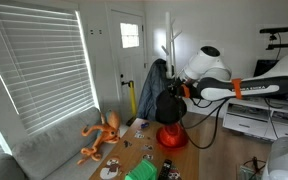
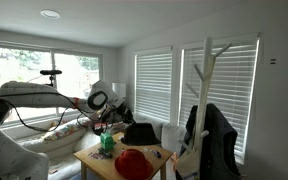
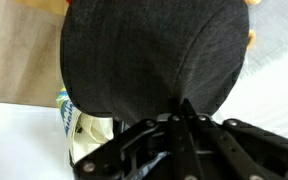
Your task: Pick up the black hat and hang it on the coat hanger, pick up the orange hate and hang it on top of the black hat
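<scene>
My gripper (image 1: pixel 178 92) is shut on the black hat (image 1: pixel 168 106) and holds it in the air above the table. In the wrist view the black hat (image 3: pixel 152 55) fills most of the picture, pinched at its edge between the closed fingers (image 3: pixel 182 112). The black hat (image 2: pixel 139 132) also hangs from the gripper (image 2: pixel 117 117) in an exterior view. The orange-red hat (image 1: pixel 172 137) lies on the wooden table (image 1: pixel 144 158) right below; it shows too in an exterior view (image 2: pixel 132 162). The white coat hanger (image 2: pixel 207 75) stands behind, with a dark jacket (image 2: pixel 212 140) on it.
An orange octopus toy (image 1: pixel 100 135) lies on the grey sofa (image 1: pixel 44 155). A green object (image 2: pixel 107 142) and small items sit on the table. The white door (image 1: pixel 127 55) and window blinds (image 1: pixel 29 60) are at the back.
</scene>
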